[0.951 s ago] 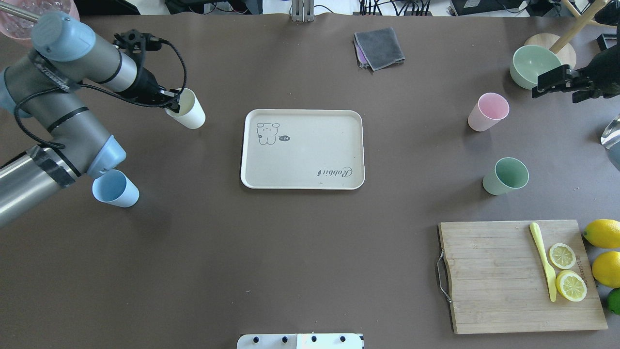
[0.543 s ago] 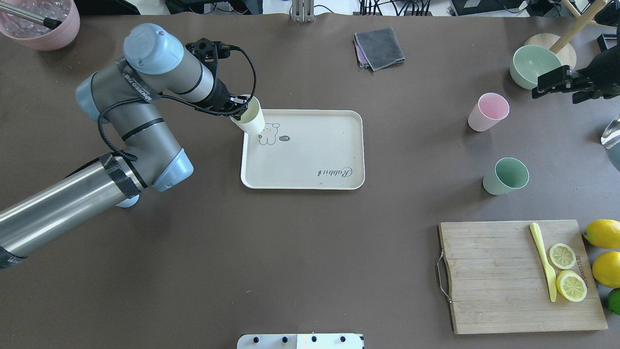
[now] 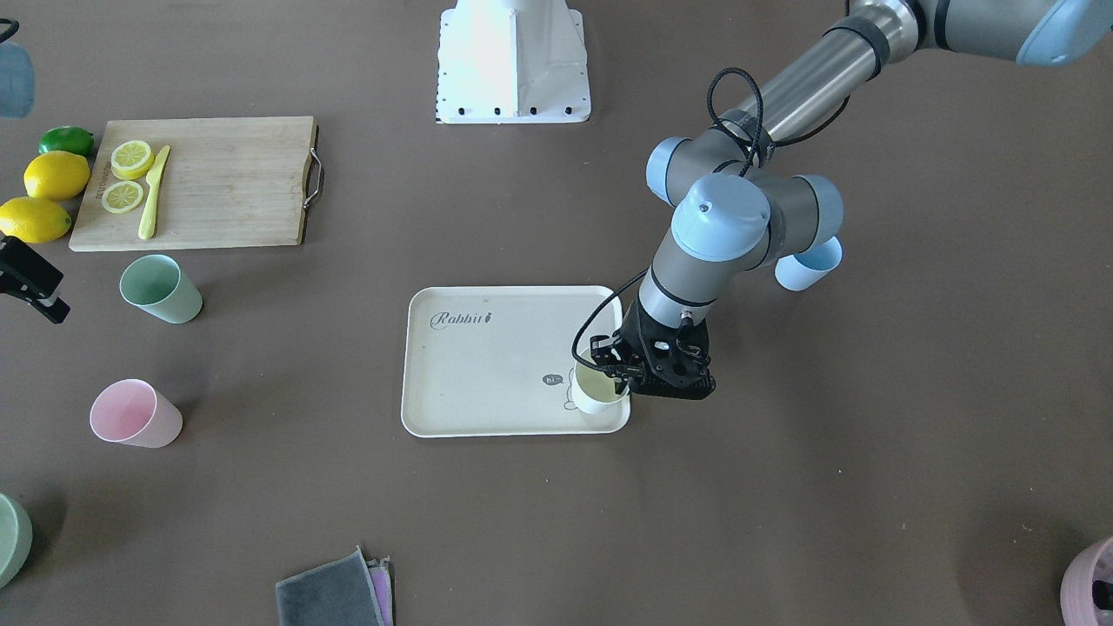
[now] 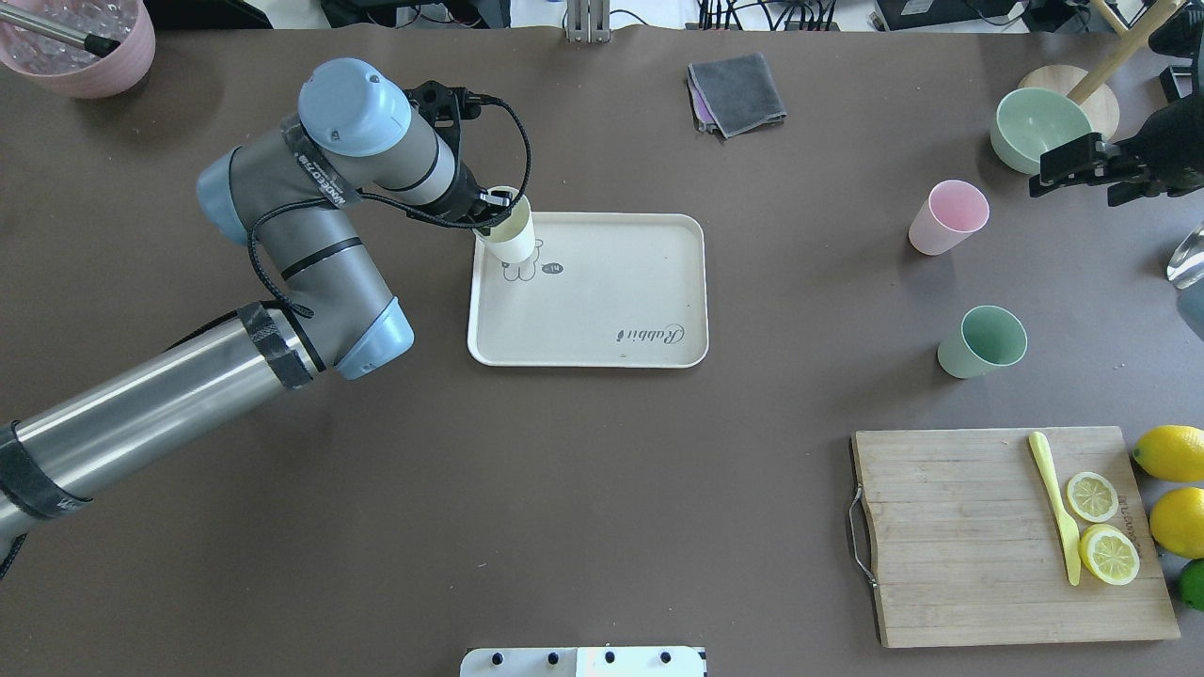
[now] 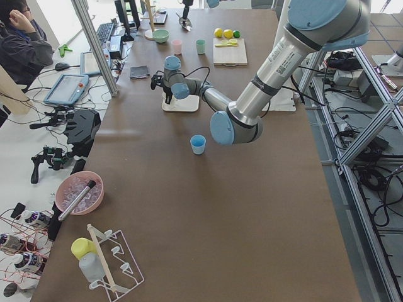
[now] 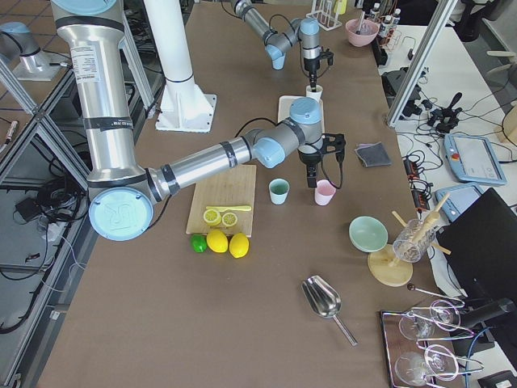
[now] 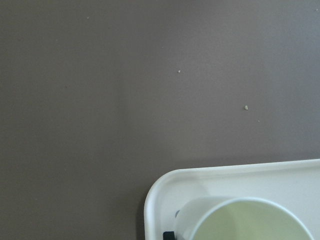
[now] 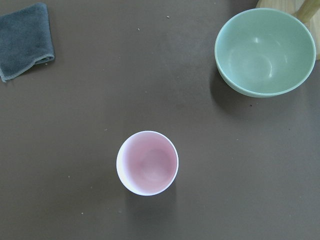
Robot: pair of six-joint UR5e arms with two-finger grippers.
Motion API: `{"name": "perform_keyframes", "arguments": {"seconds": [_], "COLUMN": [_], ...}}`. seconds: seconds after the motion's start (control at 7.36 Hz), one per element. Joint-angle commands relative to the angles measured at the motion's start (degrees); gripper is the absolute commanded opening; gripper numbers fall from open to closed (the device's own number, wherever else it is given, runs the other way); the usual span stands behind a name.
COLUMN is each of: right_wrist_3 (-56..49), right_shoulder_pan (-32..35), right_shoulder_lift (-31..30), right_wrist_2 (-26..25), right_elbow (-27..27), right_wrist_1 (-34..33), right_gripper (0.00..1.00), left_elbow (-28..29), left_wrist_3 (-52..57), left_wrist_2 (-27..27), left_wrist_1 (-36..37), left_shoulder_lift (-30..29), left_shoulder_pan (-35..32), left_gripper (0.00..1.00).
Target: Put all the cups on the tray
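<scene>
My left gripper [image 4: 497,209] is shut on the rim of the cream-yellow cup [image 4: 511,237], which it holds upright at the far-left corner of the beige tray [image 4: 602,301], over the bunny drawing. I cannot tell if the cup touches the tray. The cup [image 7: 245,222] and a tray corner [image 7: 165,195] show in the left wrist view. The pink cup [image 4: 948,218] and green cup [image 4: 981,342] stand on the table at the right. The blue cup [image 3: 809,263] stands behind my left arm. My right gripper [image 4: 1068,165] hangs high over the pink cup [image 8: 147,162]; I cannot tell its state.
A wooden cutting board [image 4: 950,536] with lemon slices and a yellow knife lies near right, with lemons and a lime beside it. A green bowl [image 4: 1039,127] stands far right, a grey cloth [image 4: 736,92] far centre and a pink bowl [image 4: 80,42] far left.
My left arm has carried the cream-yellow cup rightward from the table's left side to the tray's far-left corner. The right gripper has barely moved.
</scene>
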Motion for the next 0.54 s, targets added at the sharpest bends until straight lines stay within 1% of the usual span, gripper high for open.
{"name": "perform_keyframes", "arguments": {"seconds": [0.0, 0.14, 0.27, 0.41], "right_wrist_3": [-0.2, -0.6, 0.0, 0.1], "right_shoulder_pan": [-0.1, -0.1, -0.3, -1.2], "right_shoulder_lift": [-1.0, -2.2, -2.7, -3.9], "right_wrist_2": [0.1, 0.2, 0.4, 0.3], "right_elbow": [0.1, 0.4, 1.4, 1.9], "right_wrist_1": [0.1, 0.2, 0.1, 0.1], "right_gripper": [1.00, 1.00, 1.00, 1.00], "left_elbow": [-0.4, -0.6, -0.8, -2.7], "left_wrist_3": [0.2, 0.2, 0.5, 4.2], "left_wrist_2": [1.0, 1.3, 0.4, -5.1], "left_wrist_1": [0.0, 0.1, 0.3, 2.7], "left_shoulder_lift": [-0.3, -0.6, -0.4, 1.1], "left_shoulder_pan": [1.6, 1.4, -1.1, -5.9], "left_gripper": [0.97, 0.98, 0.98, 0.98]}}
